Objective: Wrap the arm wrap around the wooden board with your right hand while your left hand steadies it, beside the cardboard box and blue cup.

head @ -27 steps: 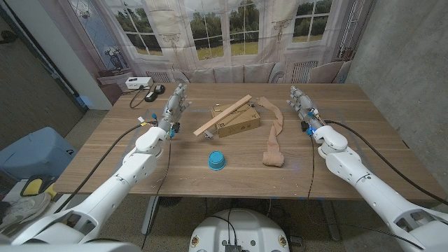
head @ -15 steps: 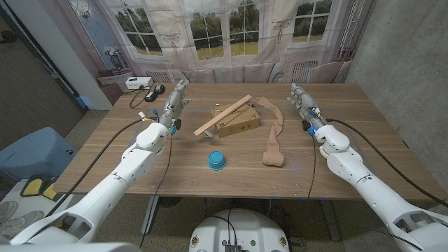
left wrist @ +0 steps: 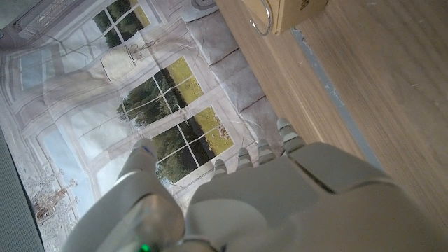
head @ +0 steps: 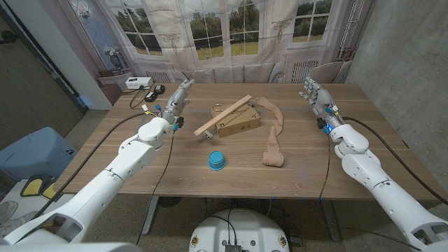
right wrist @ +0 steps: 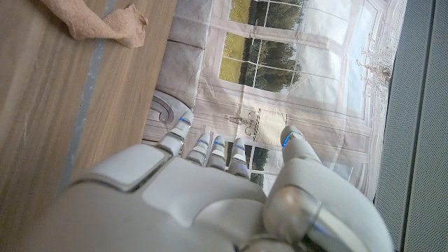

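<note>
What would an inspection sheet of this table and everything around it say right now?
Surface: wooden table, bare wood between the items.
Job's things: wooden board lies slanted across the cardboard box; tan arm wrap lies loose on the table beside the box; blue cup standing in front of the box.
Clutter: white device and a dark item at the far left corner.
Hands: left hand and right hand raised over the table, fingers apart, holding nothing.
Cables: black cables run along both arms; one trails by the white device.
Surroundings: printed window backdrop behind the table; blue bin on the floor to the left.
</note>
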Controlling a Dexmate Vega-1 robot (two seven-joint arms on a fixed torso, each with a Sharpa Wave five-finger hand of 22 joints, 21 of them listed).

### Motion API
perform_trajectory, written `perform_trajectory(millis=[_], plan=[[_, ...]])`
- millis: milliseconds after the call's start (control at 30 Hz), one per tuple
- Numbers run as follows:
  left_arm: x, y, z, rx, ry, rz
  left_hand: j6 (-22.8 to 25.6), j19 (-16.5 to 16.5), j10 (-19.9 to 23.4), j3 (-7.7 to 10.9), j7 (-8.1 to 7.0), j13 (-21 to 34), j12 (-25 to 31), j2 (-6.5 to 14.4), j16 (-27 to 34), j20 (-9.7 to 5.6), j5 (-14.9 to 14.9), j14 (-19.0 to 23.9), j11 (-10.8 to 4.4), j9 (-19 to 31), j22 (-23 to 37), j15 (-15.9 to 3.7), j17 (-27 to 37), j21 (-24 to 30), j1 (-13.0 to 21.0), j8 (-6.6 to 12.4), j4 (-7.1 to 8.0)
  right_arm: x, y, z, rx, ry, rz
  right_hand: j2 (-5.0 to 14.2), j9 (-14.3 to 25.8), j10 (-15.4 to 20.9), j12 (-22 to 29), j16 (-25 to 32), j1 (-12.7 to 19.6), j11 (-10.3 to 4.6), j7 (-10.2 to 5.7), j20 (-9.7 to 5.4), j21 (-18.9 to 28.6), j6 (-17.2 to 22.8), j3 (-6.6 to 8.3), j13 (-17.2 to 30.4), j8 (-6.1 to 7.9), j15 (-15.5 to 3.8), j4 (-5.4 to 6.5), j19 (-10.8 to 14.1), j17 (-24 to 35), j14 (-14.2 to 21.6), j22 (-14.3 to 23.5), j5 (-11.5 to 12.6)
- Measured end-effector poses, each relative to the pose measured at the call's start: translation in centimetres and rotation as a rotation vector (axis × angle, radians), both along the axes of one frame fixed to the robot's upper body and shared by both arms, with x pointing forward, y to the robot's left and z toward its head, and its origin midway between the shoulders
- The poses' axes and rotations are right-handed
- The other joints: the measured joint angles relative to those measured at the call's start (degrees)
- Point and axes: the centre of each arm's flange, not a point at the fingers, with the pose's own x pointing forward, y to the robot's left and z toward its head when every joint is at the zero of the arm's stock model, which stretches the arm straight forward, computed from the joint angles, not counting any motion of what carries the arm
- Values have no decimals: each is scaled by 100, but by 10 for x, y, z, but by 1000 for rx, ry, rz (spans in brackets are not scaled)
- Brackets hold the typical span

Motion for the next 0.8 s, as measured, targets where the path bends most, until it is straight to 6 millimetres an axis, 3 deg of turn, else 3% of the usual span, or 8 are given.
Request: perform_trajectory(millis=[33, 200, 333, 600, 800], plan=[[-6, -7, 14, 28, -19, -9, 18, 0, 0, 0, 35, 0, 0, -32, 0, 0, 0, 12, 0, 0, 0, -12, 0, 0, 32, 0, 0, -3, -4, 0, 12, -8, 0, 0, 0, 0, 0, 0, 0, 0, 0, 0, 0, 0, 0, 0, 0, 0, 0, 0, 0, 0, 0, -5], [-9, -13, 23, 95, 7, 5, 10, 0, -3, -17, 76, 0, 0, -66, 39, 0, 28, 51, 3, 0, 0, -52, 15, 0, 66, 0, -17, -11, -13, -3, 26, -19, -11, 17, 0, 1, 0, 0, -29, 2, 0, 20, 0, 0, -24, 0, 0, 3, 24, 20, -27, 2, 0, -5], [-8, -14, 22, 143, 48, 28, 6, 0, -42, -10, 130, 0, 0, -152, 39, 0, 28, 79, 41, 28, -1, -17, 15, -31, 157, 0, -70, -16, -19, -5, 32, -25, -18, 17, 0, 31, 0, 0, -29, 31, 0, 20, 0, 0, -24, 0, 0, 31, 24, 20, -53, 30, -30, -16], [-19, -24, 38, 265, 68, 66, 18, -158, -56, 33, 302, 1, 0, -179, -12, -14, 111, -170, 171, 28, 28, 127, 43, -169, 486, -1, -112, -23, -28, -9, 51, -42, -25, 32, -1, 62, 0, 0, -44, 0, 20, 20, 0, 21, -41, -26, 0, 31, 7, 20, -80, 30, -30, -39], [-27, -29, 44, 347, 89, 101, 23, -259, -52, 33, 359, 4, 0, -229, -51, -8, 111, -289, 175, 54, 28, 185, 44, -229, 582, 43, -112, -27, -31, -13, 59, -49, -28, 17, -1, 61, 0, 0, -89, 0, 20, 50, 0, 21, -47, -26, 0, 54, 0, 50, -90, 53, -30, -60]])
